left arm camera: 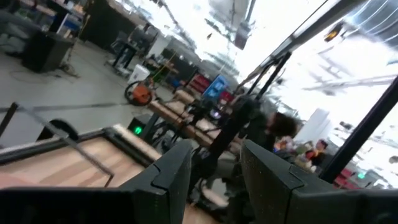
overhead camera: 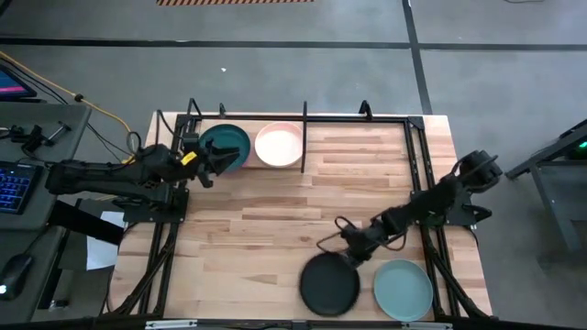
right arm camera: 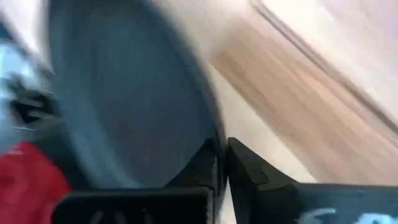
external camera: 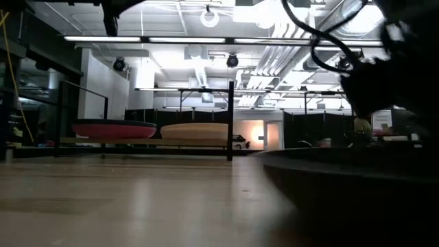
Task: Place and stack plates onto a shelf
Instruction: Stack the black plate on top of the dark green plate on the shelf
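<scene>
The black plate lies near the table's near edge and fills the right of the low view. My right gripper is shut on its far rim. The grey-green plate rests flat beside it, toward the table's right. On the black rod shelf at the far edge, the dark teal plate sits on the magenta plate, with a pale peach plate in the same bay. My left gripper is open by the teal plate's left rim; its fingers hold nothing. My right gripper pinches the black plate's far rim between its two fingers, one on the plate's inner side and one outside. It comes slanting down from the table's far right. Whether the plate is lifted off the table, I cannot tell.
Bare wood lies between the shelf and the two near plates. The shelf's upright posts and divider bar stand along the far edge. Black frame rails run down both table sides. A desk with a keyboard stands left of the table.
</scene>
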`<state>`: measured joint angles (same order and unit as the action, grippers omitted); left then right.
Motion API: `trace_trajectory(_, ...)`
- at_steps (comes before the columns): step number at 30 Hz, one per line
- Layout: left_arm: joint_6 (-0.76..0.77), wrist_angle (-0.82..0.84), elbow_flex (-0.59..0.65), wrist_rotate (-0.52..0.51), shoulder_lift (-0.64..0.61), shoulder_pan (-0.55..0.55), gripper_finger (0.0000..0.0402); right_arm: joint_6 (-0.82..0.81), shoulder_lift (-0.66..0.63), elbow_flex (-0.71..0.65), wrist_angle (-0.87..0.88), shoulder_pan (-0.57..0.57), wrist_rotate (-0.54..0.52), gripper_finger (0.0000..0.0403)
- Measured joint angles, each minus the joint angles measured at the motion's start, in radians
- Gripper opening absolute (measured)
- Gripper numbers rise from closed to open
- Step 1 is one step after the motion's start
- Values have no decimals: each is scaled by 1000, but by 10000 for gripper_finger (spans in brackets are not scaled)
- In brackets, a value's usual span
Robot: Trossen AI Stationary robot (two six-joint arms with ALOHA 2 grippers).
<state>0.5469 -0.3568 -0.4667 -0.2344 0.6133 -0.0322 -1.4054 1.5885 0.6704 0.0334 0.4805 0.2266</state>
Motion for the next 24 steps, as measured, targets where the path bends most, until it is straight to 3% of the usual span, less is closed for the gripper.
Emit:
trace_trajectory(6, 0, -12, 0, 0, -65, 0, 131, 108, -105, 0, -70, -121, -11, 1)
trace_trajectory(14, 0, -13, 0, -3, -115, 0, 131, 211, -190, 20, -193, -304, -121, 0)
trace_trajectory(19, 0, -17, 0, -7, -116, 0, 131, 294, -147, 175, -63, -388, -219, 0)
trace_trajectory(24, -13, -101, 0, -8, -116, 0, 131, 448, -59, 415, 137, -483, -233, 0)
